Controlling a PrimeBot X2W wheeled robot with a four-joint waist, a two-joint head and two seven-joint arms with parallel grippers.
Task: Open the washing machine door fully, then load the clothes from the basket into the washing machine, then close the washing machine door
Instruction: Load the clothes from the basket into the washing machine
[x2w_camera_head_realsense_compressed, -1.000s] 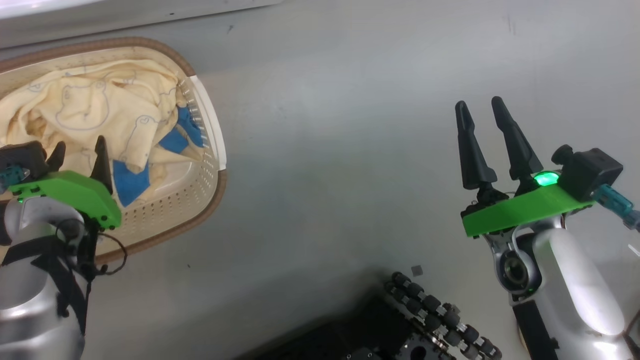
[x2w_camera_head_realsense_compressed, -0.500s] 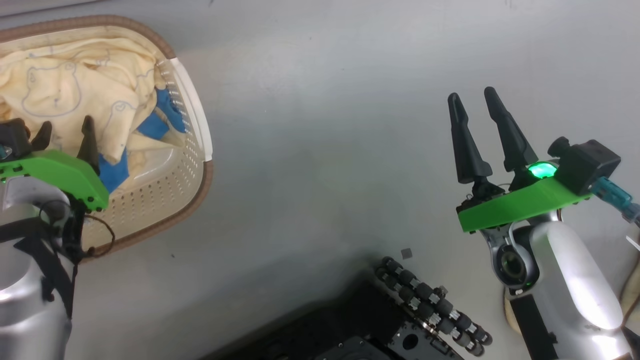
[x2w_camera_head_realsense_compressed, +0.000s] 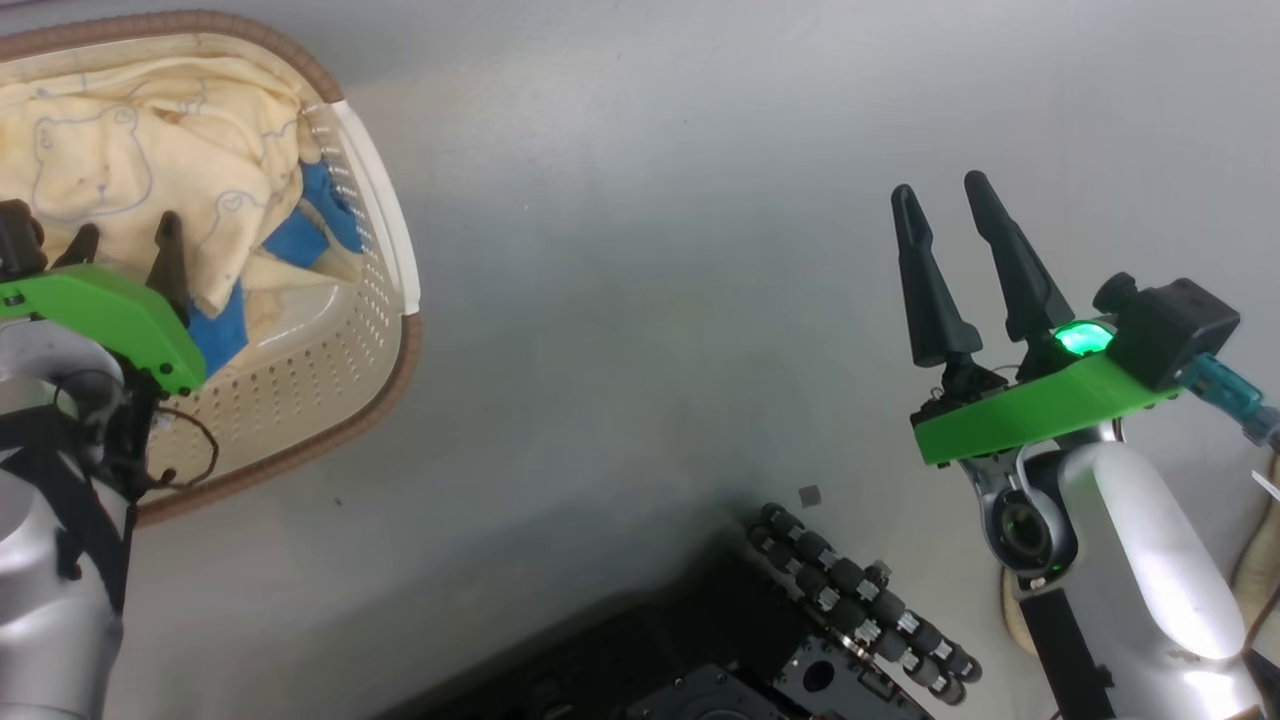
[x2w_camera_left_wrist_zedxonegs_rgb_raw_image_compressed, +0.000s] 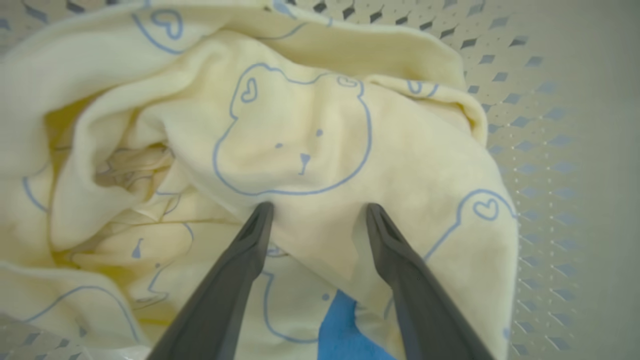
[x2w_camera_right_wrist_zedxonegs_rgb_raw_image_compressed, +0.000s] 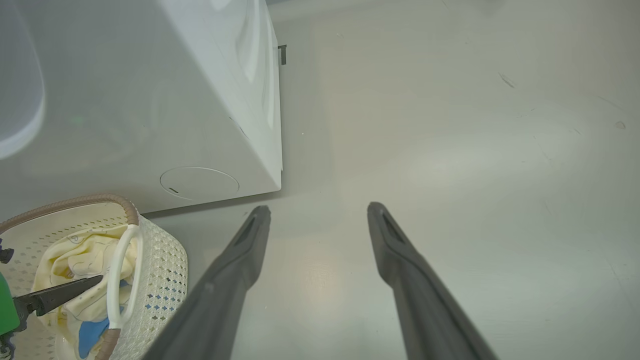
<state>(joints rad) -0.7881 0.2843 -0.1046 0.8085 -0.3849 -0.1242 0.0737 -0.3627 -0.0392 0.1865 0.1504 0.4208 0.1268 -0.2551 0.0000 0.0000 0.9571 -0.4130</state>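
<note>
The clothes (x2w_camera_left_wrist_zedxonegs_rgb_raw_image_compressed: 300, 140) lie heaped in the basket (x2w_camera_head_realsense_compressed: 404, 365), which sits on the floor (x2w_camera_head_realsense_compressed: 650, 250) at the far left of the scene. Left gripper (x2w_camera_left_wrist_zedxonegs_rgb_raw_image_compressed: 320, 209): jaws apart, both fingertips down at the fabric and apparently touching it, with a raised fold of pale yellow cloth between them. The fold runs roughly in line with the fingers, so a closing stroke would pinch across it. A blue patch lies under the fingers, nearer the wrist. In the left wrist view, perforated basket wall borders the heap on the right. Right gripper (x2w_camera_head_realsense_compressed: 940, 188): jaws apart, holding nothing, positioned over bare floor at the right, well apart from the basket. The washing machine (x2w_camera_right_wrist_zedxonegs_rgb_raw_image_compressed: 150, 100) stands just beyond the basket, its white lower corner near the basket rim. Judgement: the step in hand is pick-up of the clothes by the left arm, which is much the nearer arm. The coming move calls for closing the jaws on the fold, then lifting clear of the rim toward the machine. Risk: a shallow pinch may take one layer only, leaving the rest to trail or snag on the rim.
</note>
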